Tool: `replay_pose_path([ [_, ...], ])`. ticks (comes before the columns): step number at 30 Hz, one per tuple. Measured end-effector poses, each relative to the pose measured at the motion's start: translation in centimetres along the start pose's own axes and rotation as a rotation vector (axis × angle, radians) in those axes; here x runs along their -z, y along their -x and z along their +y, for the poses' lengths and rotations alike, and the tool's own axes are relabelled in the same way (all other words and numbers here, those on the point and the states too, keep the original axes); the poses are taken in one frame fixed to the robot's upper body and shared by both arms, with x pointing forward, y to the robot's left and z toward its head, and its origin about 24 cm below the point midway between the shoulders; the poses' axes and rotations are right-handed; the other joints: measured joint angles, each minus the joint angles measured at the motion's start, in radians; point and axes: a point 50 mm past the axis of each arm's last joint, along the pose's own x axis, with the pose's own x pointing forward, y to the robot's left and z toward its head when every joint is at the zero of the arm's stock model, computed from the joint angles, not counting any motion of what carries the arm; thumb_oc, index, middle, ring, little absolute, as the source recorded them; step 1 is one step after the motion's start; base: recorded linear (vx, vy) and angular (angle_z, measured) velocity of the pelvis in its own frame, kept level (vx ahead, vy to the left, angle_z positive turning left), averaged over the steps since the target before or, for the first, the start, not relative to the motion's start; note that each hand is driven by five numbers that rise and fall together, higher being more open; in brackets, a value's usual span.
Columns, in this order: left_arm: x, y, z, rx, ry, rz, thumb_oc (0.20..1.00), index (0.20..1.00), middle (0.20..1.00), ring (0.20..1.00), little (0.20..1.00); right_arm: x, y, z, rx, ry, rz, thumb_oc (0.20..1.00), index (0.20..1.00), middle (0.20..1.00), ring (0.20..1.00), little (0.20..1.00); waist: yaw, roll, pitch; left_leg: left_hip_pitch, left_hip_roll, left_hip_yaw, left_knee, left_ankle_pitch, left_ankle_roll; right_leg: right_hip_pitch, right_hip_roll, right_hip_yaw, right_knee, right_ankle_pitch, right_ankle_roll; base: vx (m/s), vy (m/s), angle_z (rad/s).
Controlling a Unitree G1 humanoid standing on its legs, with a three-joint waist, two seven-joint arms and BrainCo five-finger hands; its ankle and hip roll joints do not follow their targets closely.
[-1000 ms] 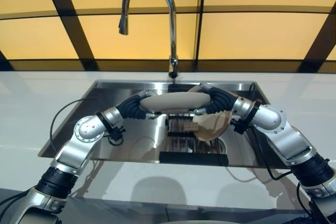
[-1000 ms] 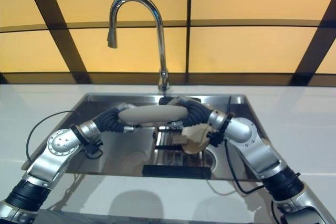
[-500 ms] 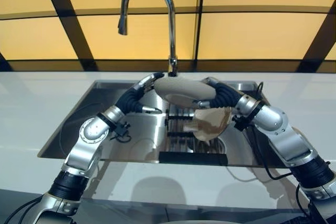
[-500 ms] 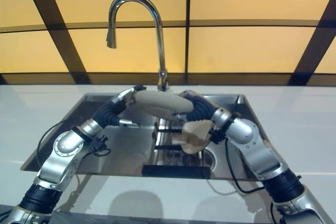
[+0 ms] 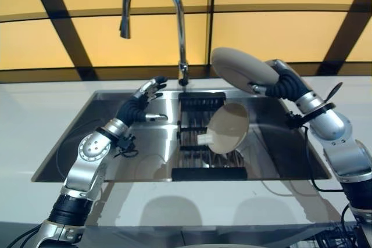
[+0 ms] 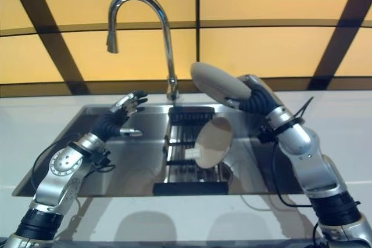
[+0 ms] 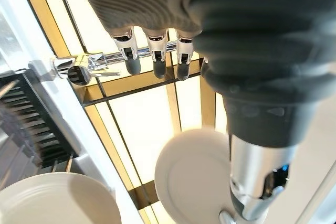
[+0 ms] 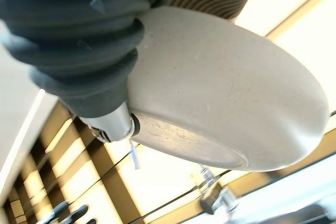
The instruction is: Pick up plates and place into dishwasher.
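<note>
Silver arms, dark ribbed wrist covers

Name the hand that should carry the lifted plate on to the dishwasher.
Right. The right hand already holds the lifted plate above the sink; the left hand hangs open and empty over it.
</note>
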Motion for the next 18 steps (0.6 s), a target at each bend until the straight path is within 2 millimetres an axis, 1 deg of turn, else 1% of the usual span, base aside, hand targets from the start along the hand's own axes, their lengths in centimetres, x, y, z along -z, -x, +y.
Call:
replay_pose_path([
  [4, 0.1, 0.5, 0.4, -0.022, 0.023, 0.0, 1.0, 1.0, 1.0, 1.0, 1.0, 1.2, 1.3, -1.7, 0.082, 0.034, 0.065, 0.2, 0.2, 0.2, 0.2, 0.2, -0.033, -0.004, -0.002, 0.0, 0.002, 0.033, 0.0, -0.007, -0.001, -0.019, 0.007, 0.042, 0.0, 0.008, 0.001, -0.03, -0.038, -0.29],
  [6, 0.4, 0.7, 0.6, -0.029, 0.033, 0.01, 1.0, 1.0, 1.0, 1.0, 1.0, 1.6, 1.8, -2.2, 0.111, 0.043, 0.09, 0.2, 0.2, 0.2, 0.2, 0.2, -0.061, -0.006, -0.002, 0.003, 0.002, 0.047, -0.002, -0.01, -0.003, -0.023, 0.01, 0.055, -0.001, 0.01, 0.001, -0.01, -0.055, -0.25],
  [8, 0.6, 0.9, 0.9, -0.044, 0.055, 0.016, 1.0, 1.0, 1.0, 1.0, 1.0, 2.2, 2.5, -2.6, 0.134, 0.058, 0.123, 0.2, 0.2, 0.2, 0.2, 0.2, -0.079, -0.006, -0.003, 0.008, 0.004, 0.059, -0.001, -0.013, -0.005, -0.028, 0.014, 0.077, 0.0, 0.013, 0.001, -0.01, -0.072, -0.29],
  [9, 0.7, 1.1, 1.2, -0.055, 0.057, 0.018, 1.0, 1.0, 1.0, 1.0, 1.0, 2.5, 2.7, -2.7, 0.138, 0.069, 0.139, 0.2, 0.2, 0.2, 0.2, 0.2, -0.082, -0.006, -0.003, 0.009, 0.004, 0.061, 0.0, -0.015, -0.006, -0.032, 0.016, 0.083, 0.0, 0.015, 0.0, 0.0, -0.087, -0.38],
  [10, 0.7, 1.2, 1.4, -0.066, 0.055, 0.018, 1.0, 1.0, 1.0, 1.0, 1.0, 2.9, 3.0, -2.8, 0.136, 0.074, 0.162, 0.2, 0.2, 0.2, 0.2, 0.2, -0.103, -0.006, -0.003, 0.012, 0.005, 0.073, 0.0, -0.018, -0.007, -0.037, 0.02, 0.1, 0.0, 0.018, 0.003, 0.02, -0.098, -0.41],
  [12, 0.7, 1.3, 1.5, -0.072, 0.057, 0.022, 1.0, 1.0, 1.0, 1.0, 1.0, 3.8, 3.8, -2.9, 0.132, 0.082, 0.208, 0.2, 0.2, 0.2, 0.2, 0.2, -0.106, -0.007, -0.003, 0.021, 0.009, 0.098, 0.0, -0.023, -0.01, -0.04, 0.025, 0.123, 0.0, 0.019, 0.004, 0.04, -0.077, -0.41],
  [13, 0.7, 1.3, 1.5, -0.073, 0.057, 0.023, 1.0, 1.0, 1.0, 1.0, 1.0, 4.1, 4.0, -2.9, 0.123, 0.089, 0.227, 0.2, 0.2, 0.2, 0.2, 0.2, -0.124, -0.007, -0.003, 0.024, 0.01, 0.112, 0.001, -0.026, -0.011, -0.045, 0.029, 0.136, -0.001, 0.021, 0.005, 0.0, -0.099, -0.31],
  [15, 0.8, 1.3, 1.6, -0.081, 0.06, 0.029, 1.0, 1.0, 1.0, 1.0, 1.0, 4.5, 4.5, -2.8, 0.114, 0.092, 0.252, 0.2, 0.2, 0.2, 0.2, 0.2, -0.132, -0.005, -0.004, 0.026, 0.013, 0.123, 0.001, -0.031, -0.013, -0.053, 0.034, 0.153, 0.003, 0.023, 0.003, 0.04, -0.064, -0.34],
  [16, 1.0, 1.4, 1.7, -0.092, 0.062, 0.034, 1.0, 1.0, 1.0, 1.0, 1.0, 4.9, 4.7, -2.8, 0.112, 0.091, 0.268, 0.2, 0.2, 0.2, 0.2, 0.2, -0.148, -0.005, -0.002, 0.035, 0.01, 0.134, 0.0, -0.037, -0.016, -0.051, 0.039, 0.17, -0.002, 0.024, 0.005, 0.08, -0.062, -0.41],
  [17, 1.2, 1.4, 1.8, -0.103, 0.065, 0.043, 1.0, 1.0, 1.0, 1.0, 1.0, 5.2, 5.1, -2.9, 0.113, 0.092, 0.287, 0.2, 0.2, 0.2, 0.2, 0.2, -0.162, -0.004, -0.003, 0.039, 0.018, 0.138, 0.001, -0.038, -0.018, -0.053, 0.043, 0.177, -0.001, 0.024, 0.005, 0.02, -0.113, -0.36],
  [18, 1.3, 1.4, 1.9, -0.113, 0.067, 0.048, 1.0, 1.0, 1.0, 1.0, 1.0, 5.4, 5.6, -3.1, 0.121, 0.096, 0.301, 0.2, 0.2, 0.2, 0.2, 0.2, -0.168, -0.002, -0.002, 0.041, 0.016, 0.144, 0.001, -0.039, -0.019, -0.054, 0.046, 0.185, -0.002, 0.024, 0.005, 0.03, -0.093, -0.22],
])
